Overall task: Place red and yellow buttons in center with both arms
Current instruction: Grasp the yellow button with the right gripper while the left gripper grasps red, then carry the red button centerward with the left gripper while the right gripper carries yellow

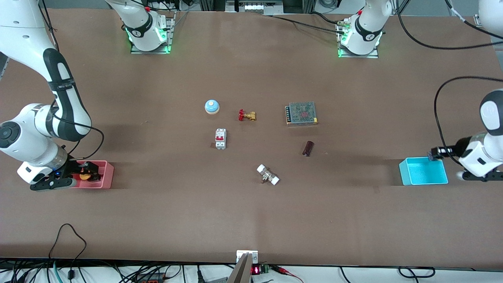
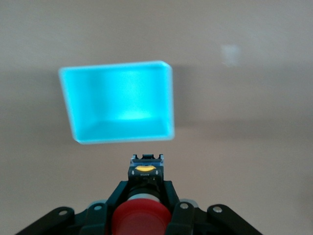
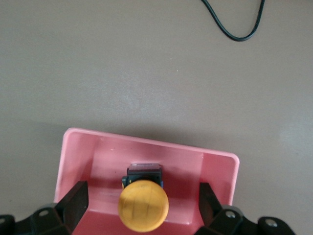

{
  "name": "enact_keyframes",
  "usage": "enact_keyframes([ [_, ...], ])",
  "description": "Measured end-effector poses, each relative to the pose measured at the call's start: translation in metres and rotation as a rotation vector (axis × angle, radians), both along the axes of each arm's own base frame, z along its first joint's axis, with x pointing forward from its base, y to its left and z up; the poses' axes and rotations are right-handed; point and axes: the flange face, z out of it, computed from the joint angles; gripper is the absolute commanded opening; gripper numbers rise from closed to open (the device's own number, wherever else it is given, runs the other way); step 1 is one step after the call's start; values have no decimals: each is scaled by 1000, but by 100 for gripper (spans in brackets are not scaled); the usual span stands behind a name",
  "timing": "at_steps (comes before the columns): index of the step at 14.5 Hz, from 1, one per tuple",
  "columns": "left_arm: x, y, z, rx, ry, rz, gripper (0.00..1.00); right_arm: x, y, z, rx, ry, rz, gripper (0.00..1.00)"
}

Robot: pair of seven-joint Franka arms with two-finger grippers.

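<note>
The yellow button [image 3: 143,204] stands in a pink tray [image 3: 215,164] near the right arm's end of the table; it also shows in the front view [image 1: 84,176]. My right gripper [image 3: 142,203] is low over it, open, with one finger [image 3: 73,199] on each side and a gap to the cap. In the front view it [image 1: 87,173] is at the pink tray [image 1: 108,173]. My left gripper [image 2: 145,188] is shut on the red button [image 2: 142,219], held in the air beside an empty blue tray [image 2: 120,105]. In the front view it [image 1: 441,151] is at the blue tray's [image 1: 423,171] corner. The brown table center [image 1: 255,147] holds several small objects.
Around the center lie a blue dome bell [image 1: 212,106], a brass valve [image 1: 247,115], a white circuit breaker [image 1: 220,138], a metal mesh power supply [image 1: 301,113], a small dark cylinder [image 1: 308,148] and a white-capped fitting [image 1: 268,175]. A black cable [image 3: 234,24] lies near the pink tray.
</note>
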Motion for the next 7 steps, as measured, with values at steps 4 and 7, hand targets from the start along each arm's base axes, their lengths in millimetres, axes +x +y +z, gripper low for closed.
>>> enact_keyframes([
  [4, -14, -85, -6, -28, 99, -21, 27, 0, 0, -15, 1, -3, 1, 100],
  [7, -27, -142, -41, -28, 105, 2, 27, 0, 0, -17, 2, -2, 1, 100],
])
